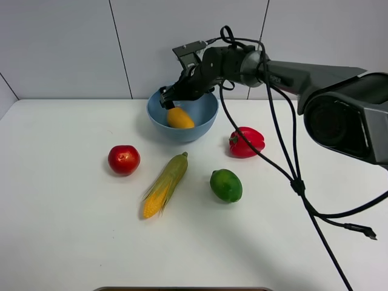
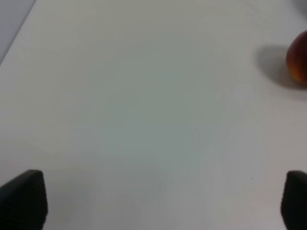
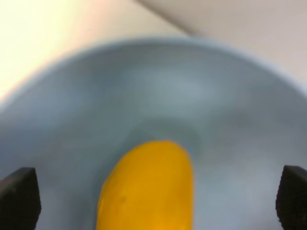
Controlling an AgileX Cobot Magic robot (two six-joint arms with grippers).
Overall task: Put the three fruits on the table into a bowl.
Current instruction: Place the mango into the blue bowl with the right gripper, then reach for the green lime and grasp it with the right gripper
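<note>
Right wrist view: your right gripper (image 3: 156, 197) gapes empty over the orange fruit (image 3: 146, 187) in the bowl (image 3: 235, 100) (blurred, end cropped); left gripper (image 2: 158, 200) equally wide, empty, apple (image 2: 298, 56) half-cropped.

No text, label, brand, number or sign can be read in any of the three views.
</note>
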